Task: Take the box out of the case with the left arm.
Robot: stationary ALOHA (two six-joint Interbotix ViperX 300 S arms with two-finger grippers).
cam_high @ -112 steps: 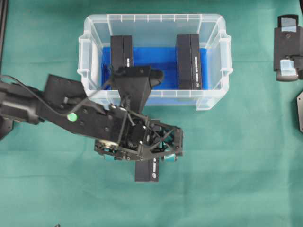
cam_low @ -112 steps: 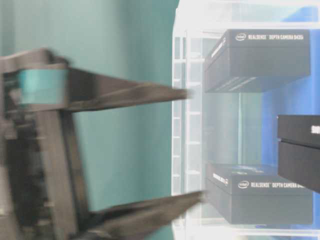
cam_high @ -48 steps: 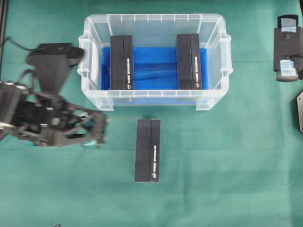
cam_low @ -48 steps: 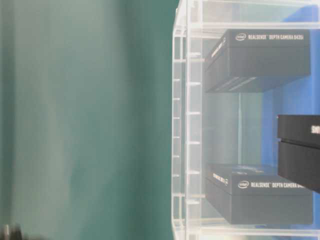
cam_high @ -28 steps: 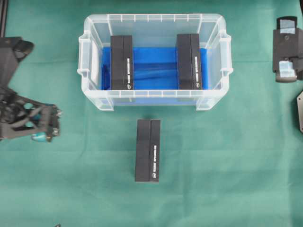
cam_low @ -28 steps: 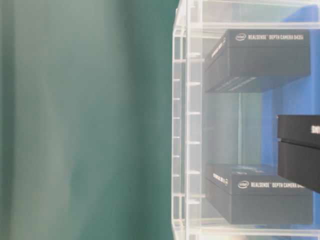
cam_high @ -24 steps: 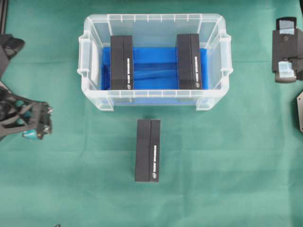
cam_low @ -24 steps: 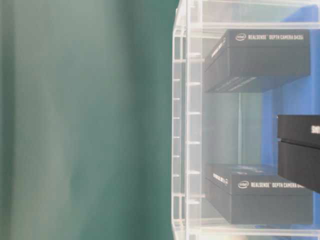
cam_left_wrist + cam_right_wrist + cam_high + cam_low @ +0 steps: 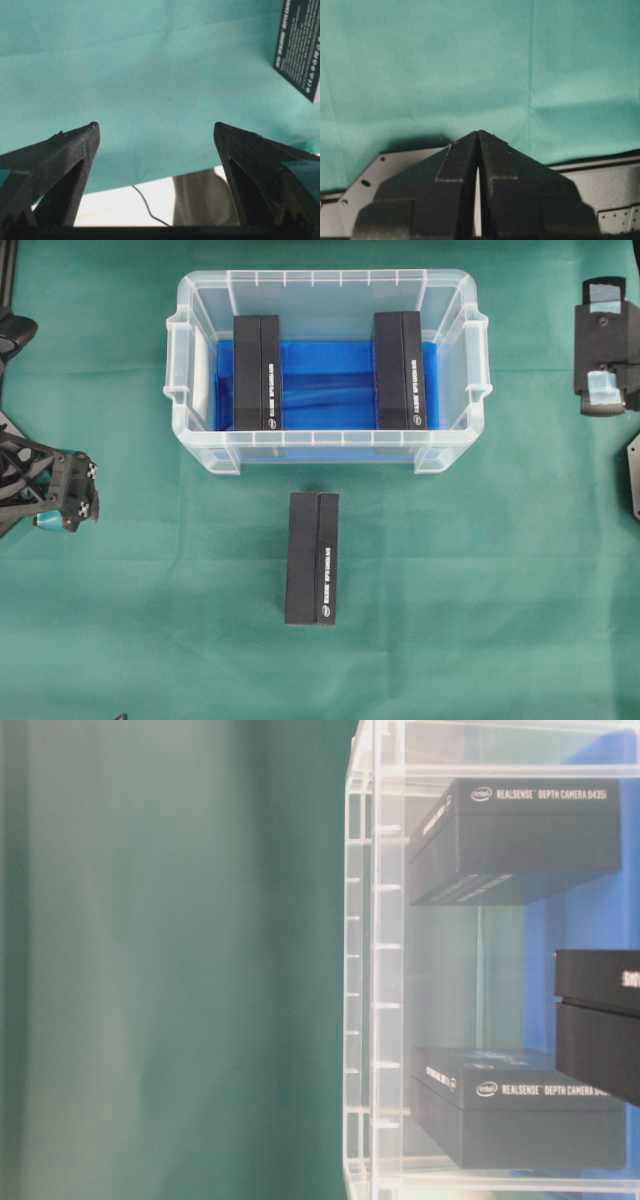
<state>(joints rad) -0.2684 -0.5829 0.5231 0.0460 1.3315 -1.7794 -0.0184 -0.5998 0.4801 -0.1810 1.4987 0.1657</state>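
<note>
The clear case (image 9: 320, 278) with a blue bottom stands at the back middle of the green cloth. Two black boxes stand in it, one on the left (image 9: 257, 372) and one on the right (image 9: 400, 370). A third black box (image 9: 312, 557) lies on the cloth just in front of the case. My left gripper (image 9: 85, 495) is at the far left edge, well away from that box. In the left wrist view this gripper (image 9: 156, 132) is open and empty, and a corner of the box (image 9: 300, 45) shows at the top right. My right gripper (image 9: 478, 134) is shut on nothing.
The right arm (image 9: 605, 340) with its pale-blue block rests at the far right edge, above a black plate (image 9: 633, 475). The table-level view shows the case wall (image 9: 370, 970) with boxes behind it. Below the left jaws the cloth ends at the table edge (image 9: 145, 172).
The left arm has drawn back leftward from the box on the cloth to the table's left edge, jaws still open. The boxes and the right arm have not moved.
</note>
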